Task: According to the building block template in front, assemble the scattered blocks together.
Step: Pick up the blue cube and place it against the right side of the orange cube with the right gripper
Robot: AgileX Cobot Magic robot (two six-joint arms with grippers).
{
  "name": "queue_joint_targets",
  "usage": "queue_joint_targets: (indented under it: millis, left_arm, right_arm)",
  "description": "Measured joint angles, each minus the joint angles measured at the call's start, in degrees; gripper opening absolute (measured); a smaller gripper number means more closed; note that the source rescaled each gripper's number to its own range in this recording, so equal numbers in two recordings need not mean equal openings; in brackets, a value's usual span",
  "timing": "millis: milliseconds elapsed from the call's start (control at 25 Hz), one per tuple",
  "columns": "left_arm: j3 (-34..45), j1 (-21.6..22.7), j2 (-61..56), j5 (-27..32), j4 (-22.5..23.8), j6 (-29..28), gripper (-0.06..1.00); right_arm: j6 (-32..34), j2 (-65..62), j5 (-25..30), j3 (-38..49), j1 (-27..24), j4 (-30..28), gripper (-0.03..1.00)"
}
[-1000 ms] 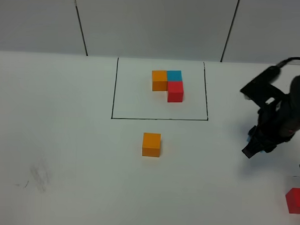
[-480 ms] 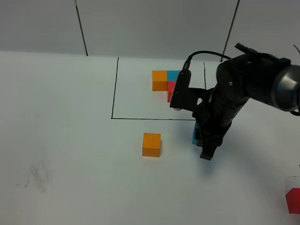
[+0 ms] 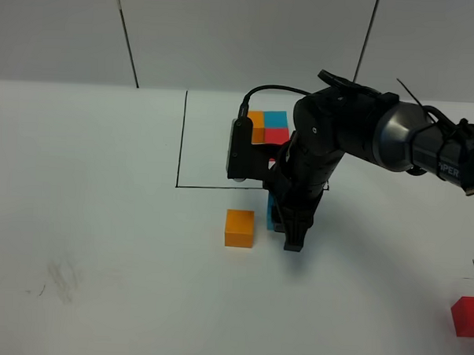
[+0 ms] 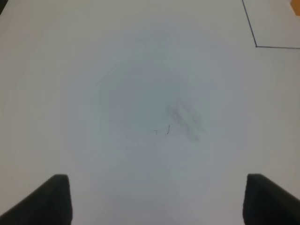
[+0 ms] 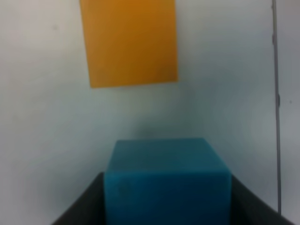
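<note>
The template point(image 3: 267, 127), orange, blue and red cubes, sits inside the black drawn rectangle point(image 3: 180, 143), partly hidden by my right arm. The loose orange cube point(image 3: 239, 228) lies just below the frame. My right gripper point(image 3: 286, 223) is shut on the loose blue cube point(image 3: 272, 212) and holds it just right of the orange cube; the right wrist view shows the blue cube point(image 5: 166, 180) between the fingers with the orange cube point(image 5: 129, 42) close ahead. The loose red cube point(image 3: 468, 316) lies at the far right edge. My left gripper point(image 4: 154, 201) is open over bare table.
The white table point(image 3: 101, 219) has a faint grey smudge point(image 3: 59, 276) at the lower left, also shown in the left wrist view point(image 4: 185, 119). A corner of the black frame point(image 4: 255, 45) shows in the left wrist view.
My right arm has swept from the right side to the middle with the blue cube, ending just right of the loose orange cube. The other cubes have not moved.
</note>
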Motion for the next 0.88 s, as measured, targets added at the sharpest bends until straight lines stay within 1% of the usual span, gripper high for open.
queue_joint_targets:
  millis: [400, 600, 880]
  left_arm:
    - [0.00, 0.00, 0.00, 0.00, 0.00, 0.00, 0.66]
    - [0.00, 0.00, 0.00, 0.00, 0.00, 0.00, 0.66]
    - [0.00, 0.00, 0.00, 0.00, 0.00, 0.00, 0.66]
  right_arm:
    - [-2.87, 0.85, -0.68, -0.55, 0.83, 1.09, 0.24]
    - [-3.14, 1.99, -1.02, -0.56, 0.83, 1.49, 0.24]
    - [-4.33, 3.43, -2.87, -0.56, 0.83, 2.52, 0.24]
